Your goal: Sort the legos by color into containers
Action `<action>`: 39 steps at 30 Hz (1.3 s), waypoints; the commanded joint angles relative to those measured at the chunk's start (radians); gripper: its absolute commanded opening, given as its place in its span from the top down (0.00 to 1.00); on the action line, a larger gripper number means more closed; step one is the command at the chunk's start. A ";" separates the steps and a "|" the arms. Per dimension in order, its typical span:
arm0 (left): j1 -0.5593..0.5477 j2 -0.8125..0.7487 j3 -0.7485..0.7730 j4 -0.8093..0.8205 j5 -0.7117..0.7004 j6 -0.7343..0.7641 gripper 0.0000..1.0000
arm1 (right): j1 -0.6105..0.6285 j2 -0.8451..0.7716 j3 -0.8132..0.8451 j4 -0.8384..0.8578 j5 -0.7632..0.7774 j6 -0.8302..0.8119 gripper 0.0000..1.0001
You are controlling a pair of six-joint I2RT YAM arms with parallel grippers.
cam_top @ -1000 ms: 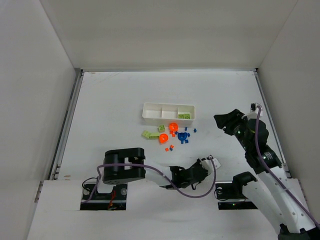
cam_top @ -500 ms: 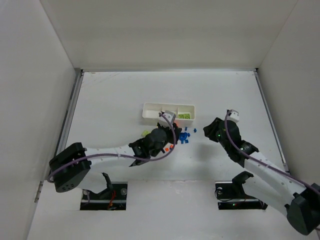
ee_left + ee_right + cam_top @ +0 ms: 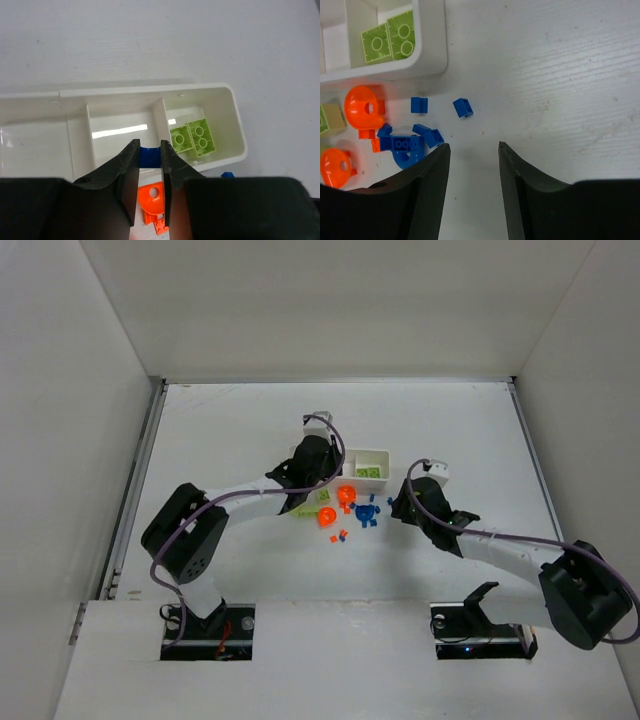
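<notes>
The white tray [image 3: 375,451] lies mid-table; its right compartment holds two light-green bricks [image 3: 369,472], also clear in the left wrist view [image 3: 195,137]. My left gripper [image 3: 318,455] is shut on a small blue piece [image 3: 149,156] and hovers over the front wall of the tray's [image 3: 150,90] middle compartment. Loose pieces lie in front of the tray: orange discs [image 3: 347,495] [image 3: 327,517], blue bits [image 3: 366,513] and green bricks [image 3: 300,508]. My right gripper [image 3: 398,502] is open and empty, just right of the blue bits [image 3: 463,107] on bare table.
In the right wrist view, a blue arc piece [image 3: 406,148], an orange disc [image 3: 362,106] and the tray's corner [image 3: 432,55] lie left of the open fingers. White walls enclose the table on three sides. An orange disc [image 3: 151,196] lies below the left jaws.
My left arm has swung from the near edge out to the tray, now holding a blue piece. My right gripper has moved left toward the blue bits.
</notes>
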 commanded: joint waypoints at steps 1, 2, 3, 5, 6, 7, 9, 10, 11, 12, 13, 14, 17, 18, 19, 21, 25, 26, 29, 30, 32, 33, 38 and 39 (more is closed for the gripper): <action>0.015 0.064 0.076 -0.036 0.032 -0.003 0.85 | 0.010 0.047 0.056 0.080 0.021 -0.041 0.51; 0.019 0.086 0.091 -0.036 0.026 -0.003 0.85 | 0.011 0.061 0.059 0.088 0.020 -0.044 0.51; 0.022 0.101 0.100 -0.036 0.019 -0.003 0.85 | 0.011 0.073 0.064 0.100 0.014 -0.054 0.52; 0.023 0.130 0.122 -0.036 0.009 0.004 0.84 | 0.011 0.090 0.070 0.123 -0.003 -0.069 0.52; 0.023 0.144 0.131 -0.036 0.004 0.010 0.83 | 0.011 0.104 0.076 0.129 -0.011 -0.077 0.52; 0.023 0.158 0.142 -0.036 -0.002 0.013 0.82 | 0.011 0.116 0.082 0.133 -0.015 -0.080 0.52; 0.023 0.173 0.151 -0.034 -0.017 0.019 0.77 | 0.011 0.144 0.098 0.134 -0.015 -0.086 0.52; 0.023 0.178 0.155 -0.031 -0.023 0.023 0.74 | 0.011 0.153 0.104 0.134 -0.015 -0.090 0.52; 0.025 0.183 0.160 -0.030 -0.033 0.030 0.70 | 0.011 0.167 0.112 0.136 -0.015 -0.094 0.52; 0.025 0.184 0.162 -0.027 -0.036 0.034 0.66 | 0.011 0.179 0.118 0.136 -0.015 -0.095 0.52; 0.025 0.183 0.165 -0.027 -0.036 0.039 0.63 | 0.010 0.190 0.122 0.136 -0.015 -0.098 0.52; 0.025 0.174 0.165 -0.027 -0.036 0.040 0.60 | 0.008 0.201 0.127 0.137 -0.015 -0.101 0.52; 0.016 0.122 0.143 -0.027 -0.036 0.043 0.57 | 0.001 0.240 0.147 0.143 -0.015 -0.113 0.54; 0.011 0.092 0.125 -0.027 -0.037 0.043 0.57 | -0.001 0.248 0.152 0.145 -0.015 -0.115 0.55; 0.005 0.065 0.107 -0.027 -0.039 0.043 0.58 | -0.004 0.260 0.159 0.148 -0.015 -0.118 0.56; -0.018 0.002 0.052 -0.030 -0.048 0.036 0.60 | -0.005 0.280 0.171 0.148 -0.015 -0.120 0.58; -0.095 -0.132 -0.106 -0.027 -0.108 0.010 0.64 | -0.007 0.322 0.198 0.137 -0.006 -0.120 0.69; -0.122 -0.168 -0.155 -0.027 -0.126 0.002 0.64 | -0.007 0.326 0.201 0.137 -0.005 -0.118 0.70; -0.199 -0.247 -0.269 -0.027 -0.172 -0.022 0.64 | -0.008 0.340 0.210 0.128 -0.002 -0.112 0.79; -0.225 -0.274 -0.306 -0.033 -0.192 -0.033 0.64 | -0.008 0.340 0.211 0.123 0.000 -0.109 0.82; -0.268 -0.316 -0.360 -0.036 -0.226 -0.055 0.63 | -0.004 0.310 0.204 0.116 0.011 -0.101 0.85; -0.302 -0.348 -0.396 -0.036 -0.255 -0.071 0.62 | -0.004 0.278 0.196 0.113 0.027 -0.100 0.85; -0.392 -0.408 -0.475 -0.051 -0.353 -0.093 0.61 | 0.040 0.132 0.210 0.028 0.052 -0.100 0.85; -0.409 -0.409 -0.483 -0.054 -0.372 -0.098 0.60 | 0.054 0.115 0.224 0.012 0.052 -0.101 0.85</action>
